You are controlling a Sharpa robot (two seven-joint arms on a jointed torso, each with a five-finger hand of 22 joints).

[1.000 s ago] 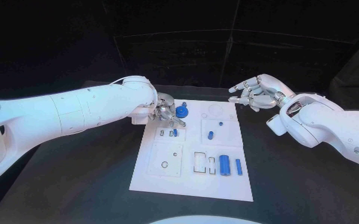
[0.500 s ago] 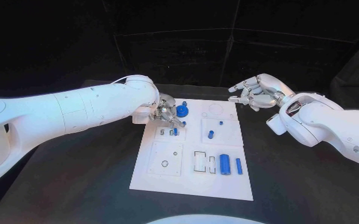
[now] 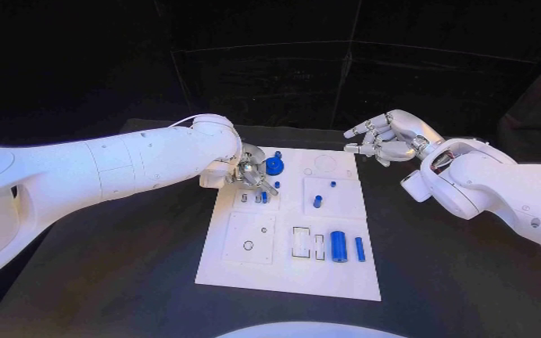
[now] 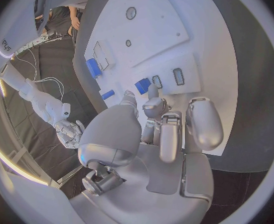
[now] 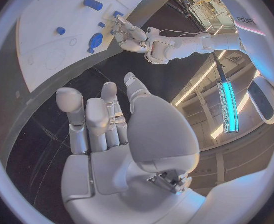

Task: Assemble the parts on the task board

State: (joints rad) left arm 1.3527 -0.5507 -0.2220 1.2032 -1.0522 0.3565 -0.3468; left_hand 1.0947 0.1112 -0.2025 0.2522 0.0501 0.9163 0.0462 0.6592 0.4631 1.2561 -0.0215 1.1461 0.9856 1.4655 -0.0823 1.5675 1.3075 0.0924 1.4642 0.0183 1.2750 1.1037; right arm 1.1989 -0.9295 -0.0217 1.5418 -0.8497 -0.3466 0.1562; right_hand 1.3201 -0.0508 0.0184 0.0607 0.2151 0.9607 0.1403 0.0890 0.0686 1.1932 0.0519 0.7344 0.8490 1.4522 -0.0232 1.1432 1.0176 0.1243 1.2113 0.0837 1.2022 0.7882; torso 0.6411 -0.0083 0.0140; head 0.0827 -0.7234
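At ten o'clock on the task board, left hand hovers over a small blue part. Tilt it and it jams; right hand hangs released.

We see a black surface carrying 1 white task board, which lies flat at its middle, the long side running away from us, dark surface showing all round.

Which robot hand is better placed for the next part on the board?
Left, probably. The left robot hand is over the task board, fingers down at the small blue parts near its far left corner. The right robot hand hovers off the board's far right corner, holding nothing.
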